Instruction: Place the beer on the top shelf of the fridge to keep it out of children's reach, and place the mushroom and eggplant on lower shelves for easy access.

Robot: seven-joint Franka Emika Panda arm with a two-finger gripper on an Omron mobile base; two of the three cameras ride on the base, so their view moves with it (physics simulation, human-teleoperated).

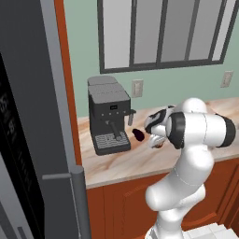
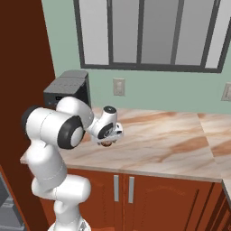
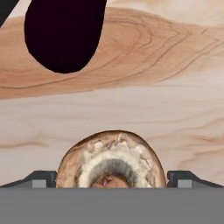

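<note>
A: Tan-brown mushroom [image 3: 111, 159] sits right betw. the two finger tips [image 3: 39, 178] of the hand [image 3: 111, 181], gill side up twd the camera. Pale ring round a darker centre, stem stub in the middle.

B: Hand's state?

A: Closed on the mushroom, tips snug either side of the cap. Pinching it now, I'd say. Mushroom rests on the worktop [image 3: 175, 96], marbled beige-orange stone.

B: Why lined up like that?

A: Prob. so the jaws straddle the cap at its widest. It's low and round, so a grip from above needs the tips down near the worktop surface.

B: Eggplant?

A: Glossy, near-black purple oval [image 3: 63, 33] a bit beyond the mushroom in hand view, apart from it. In left base view it lies [image 1: 138, 134] just beside the coffee machine [image 1: 108, 119], nr the drip tray.

B: Fridge?

A: Grey fridge [image 1: 32, 140] stands left of the worktop, bar handle [image 1: 80, 200] low in left base view. Can't see shelves from here. Beer, can't place it.

B: Arm?

A: Bent over the worktop edge, wrist tipped down; in right base view the hand [image 2: 107, 142] is down low, gripping the mushroom [image 2: 106, 144].

B: Progress?

A: Early, I judge: mushroom gripped, eggplant still on the worktop.
</note>
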